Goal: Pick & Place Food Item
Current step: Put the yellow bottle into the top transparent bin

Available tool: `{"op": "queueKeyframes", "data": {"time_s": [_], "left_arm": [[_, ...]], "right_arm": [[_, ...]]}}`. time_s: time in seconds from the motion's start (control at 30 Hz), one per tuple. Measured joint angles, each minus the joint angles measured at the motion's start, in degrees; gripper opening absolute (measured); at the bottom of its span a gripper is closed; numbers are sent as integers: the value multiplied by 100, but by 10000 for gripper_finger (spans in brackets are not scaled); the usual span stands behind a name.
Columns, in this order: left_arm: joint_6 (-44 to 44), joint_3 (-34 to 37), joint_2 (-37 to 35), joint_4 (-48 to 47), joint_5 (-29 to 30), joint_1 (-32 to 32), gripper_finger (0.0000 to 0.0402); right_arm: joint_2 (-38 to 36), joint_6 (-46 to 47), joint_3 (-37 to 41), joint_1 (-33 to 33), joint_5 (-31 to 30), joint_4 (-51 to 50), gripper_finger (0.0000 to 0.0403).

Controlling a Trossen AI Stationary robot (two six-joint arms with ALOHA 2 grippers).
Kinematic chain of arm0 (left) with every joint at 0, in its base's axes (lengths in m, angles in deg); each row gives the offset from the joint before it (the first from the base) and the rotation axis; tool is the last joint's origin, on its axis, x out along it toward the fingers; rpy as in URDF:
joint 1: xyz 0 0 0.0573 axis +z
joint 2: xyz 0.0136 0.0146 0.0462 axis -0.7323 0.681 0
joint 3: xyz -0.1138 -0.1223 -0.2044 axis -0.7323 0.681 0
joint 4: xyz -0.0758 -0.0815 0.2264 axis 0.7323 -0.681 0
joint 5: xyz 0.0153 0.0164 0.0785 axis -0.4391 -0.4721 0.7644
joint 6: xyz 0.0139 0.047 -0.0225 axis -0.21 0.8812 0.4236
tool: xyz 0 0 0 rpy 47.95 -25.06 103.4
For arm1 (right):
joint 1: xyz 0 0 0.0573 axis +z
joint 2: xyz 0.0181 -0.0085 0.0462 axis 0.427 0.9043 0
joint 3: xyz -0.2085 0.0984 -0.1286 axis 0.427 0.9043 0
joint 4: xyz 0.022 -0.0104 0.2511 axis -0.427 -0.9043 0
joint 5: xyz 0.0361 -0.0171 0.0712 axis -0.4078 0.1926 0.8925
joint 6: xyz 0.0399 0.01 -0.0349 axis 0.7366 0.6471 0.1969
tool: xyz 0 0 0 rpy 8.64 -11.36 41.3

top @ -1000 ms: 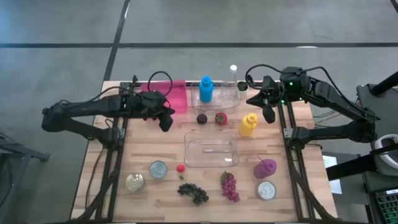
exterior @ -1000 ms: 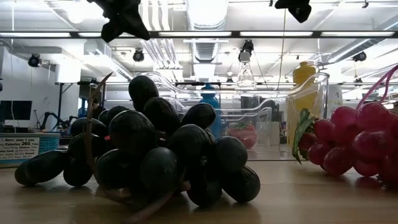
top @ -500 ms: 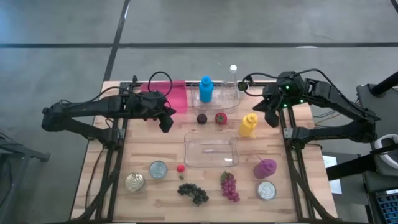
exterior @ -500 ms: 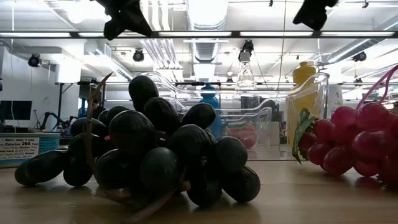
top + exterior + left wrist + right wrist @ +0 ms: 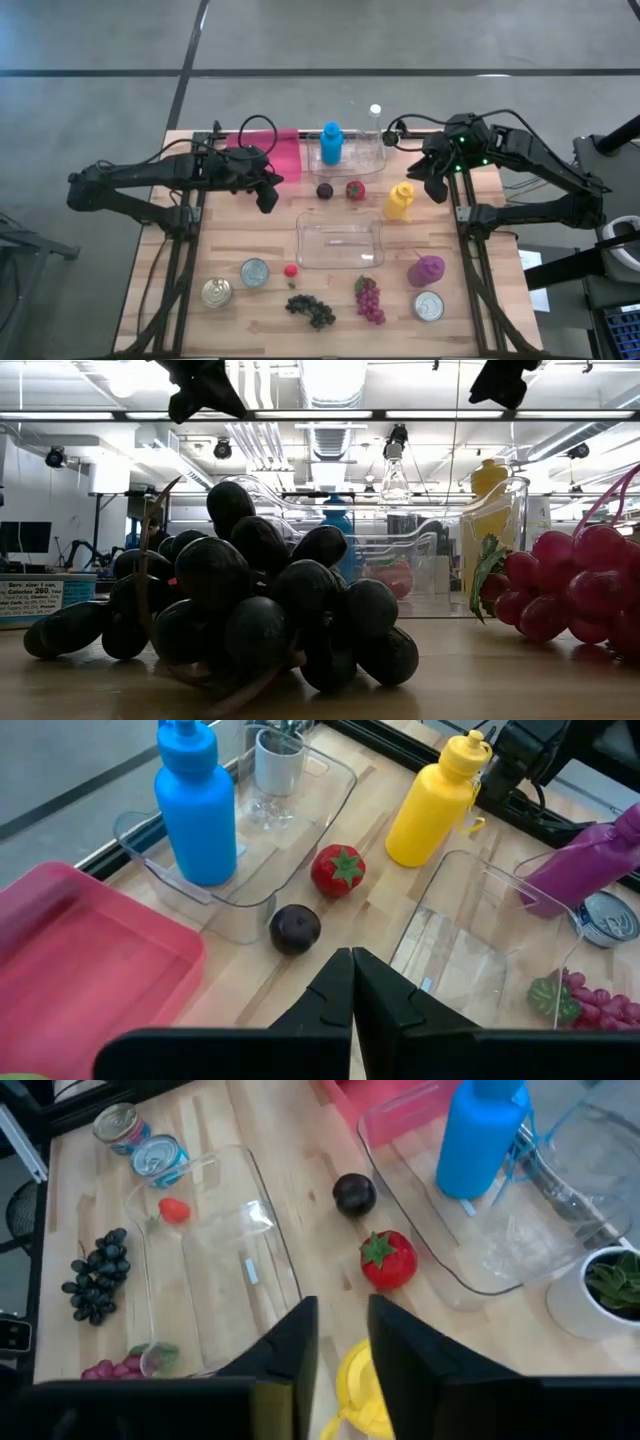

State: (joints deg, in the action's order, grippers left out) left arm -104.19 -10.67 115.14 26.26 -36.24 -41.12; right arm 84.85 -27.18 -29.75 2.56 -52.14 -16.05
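Observation:
Food items lie on the wooden table: a red tomato (image 5: pixel 354 189) and a dark plum (image 5: pixel 325 190) side by side, a small strawberry (image 5: pixel 291 270), black grapes (image 5: pixel 311 309) and red grapes (image 5: pixel 369 299) near the front edge. An empty clear container (image 5: pixel 340 243) stands in the middle. My left gripper (image 5: pixel 268 200) hangs shut in the air, left of the plum (image 5: pixel 295 929) and tomato (image 5: pixel 338 870). My right gripper (image 5: pixel 438 190) hangs open in the air, tipped down, right of the yellow bottle (image 5: pixel 400 200); nothing is between its fingers (image 5: pixel 305 1340).
A clear tray (image 5: pixel 368 160) at the far side holds a blue bottle (image 5: pixel 331 143); a pink tray (image 5: pixel 285 150) lies to its left. Cans (image 5: pixel 255 272) (image 5: pixel 216 292) (image 5: pixel 429 306) and a purple item (image 5: pixel 426 269) stand near the front. Bare wood shows beside the container.
My right gripper has tipped further downward while staying above the table's far right part. The left arm and all the objects have kept still.

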Motion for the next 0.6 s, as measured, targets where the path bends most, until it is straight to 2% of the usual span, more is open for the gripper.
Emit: {"op": "queueKeyframes", "data": {"time_s": [0.3,0.6], "left_arm": [[139,0,0,4,35,-2,6],[149,0,0,10,85,-1,6]], "right_arm": [[2,-55,-116,-2,-2,-285,180],[2,-312,326,-2,-2,-289,195]]}}
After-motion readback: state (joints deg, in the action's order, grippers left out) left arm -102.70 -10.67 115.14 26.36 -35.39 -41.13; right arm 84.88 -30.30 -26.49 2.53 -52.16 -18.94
